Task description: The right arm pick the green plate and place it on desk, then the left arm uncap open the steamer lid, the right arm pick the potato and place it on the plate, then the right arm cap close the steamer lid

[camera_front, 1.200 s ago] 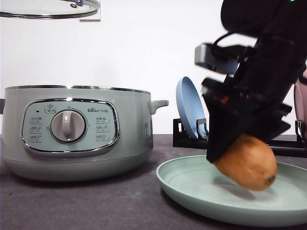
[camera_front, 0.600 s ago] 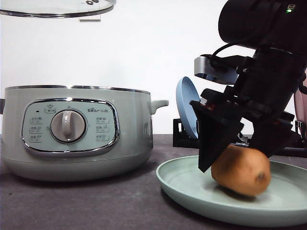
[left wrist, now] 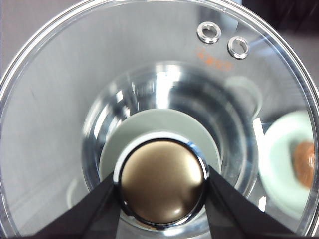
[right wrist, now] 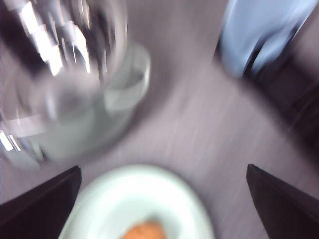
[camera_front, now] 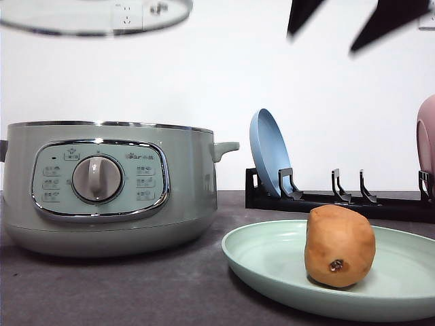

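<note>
A plain white wall (camera_front: 224,75) fills the background, evenly and brightly lit. In front of it a dark grey tabletop (camera_front: 122,285) stretches across. At the back of the table stands a black dish rack (camera_front: 340,200) holding a blue plate (camera_front: 268,159) on edge and a pink plate (camera_front: 427,142) at the far side.

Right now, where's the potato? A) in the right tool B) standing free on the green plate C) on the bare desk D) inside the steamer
B: the potato stands on the green plate, with the right tool open high above it.
</note>
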